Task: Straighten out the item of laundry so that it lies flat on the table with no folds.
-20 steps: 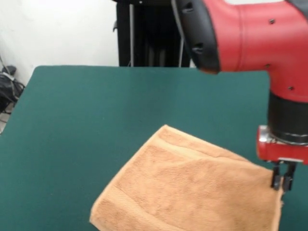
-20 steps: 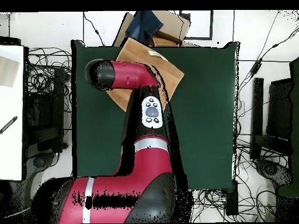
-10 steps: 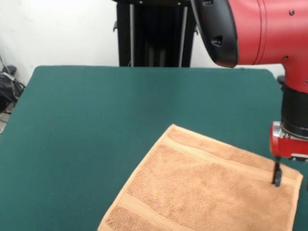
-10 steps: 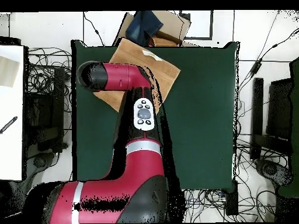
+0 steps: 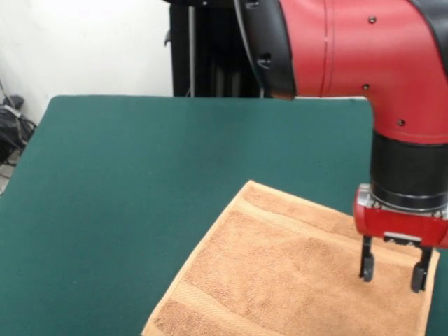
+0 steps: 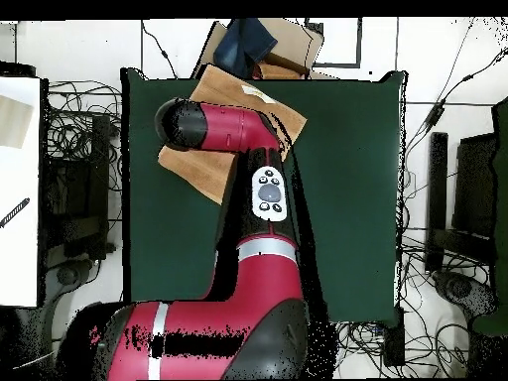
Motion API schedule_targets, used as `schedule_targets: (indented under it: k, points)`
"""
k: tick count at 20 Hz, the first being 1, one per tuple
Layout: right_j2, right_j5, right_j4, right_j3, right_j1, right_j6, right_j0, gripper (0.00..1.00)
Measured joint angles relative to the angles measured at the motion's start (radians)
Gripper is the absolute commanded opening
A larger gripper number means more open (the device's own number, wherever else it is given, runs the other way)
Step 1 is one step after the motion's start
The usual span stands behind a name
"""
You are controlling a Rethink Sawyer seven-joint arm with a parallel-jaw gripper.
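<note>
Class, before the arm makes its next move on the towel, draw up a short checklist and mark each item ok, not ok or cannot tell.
1. Gripper open: ok, fingers spread apart.
2. Gripper free of the towel: ok, nothing between the fingers.
3. Visible towel surface flat, no folds: ok in the front view.
4. Towel's near edge flat: cannot tell, cut off by the picture.
5. Towel fully on the table: cannot tell, the arm hides part overhead.

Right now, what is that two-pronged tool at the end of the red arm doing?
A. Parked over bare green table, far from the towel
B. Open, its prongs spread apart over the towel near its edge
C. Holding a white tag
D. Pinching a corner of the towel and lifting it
B: in the front view the tool has its two prongs spread with nothing between them, over the orange-tan towel near its right edge.
</note>
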Motion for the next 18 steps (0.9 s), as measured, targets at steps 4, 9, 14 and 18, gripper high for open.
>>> schedule_targets:
  k: [4,9,14,18]
  points:
    - [0.0,0.0,-0.001,0.0,0.0,0.0,-0.01,1.0]
    - [-0.004,0.012,-0.018,-0.022,0.002,0.0,-0.027,1.0]
    - [-0.006,0.118,-0.065,-0.096,0.002,0.0,-0.074,1.0]
    - [-0.007,0.194,-0.091,-0.142,0.002,0.0,-0.104,1.0]
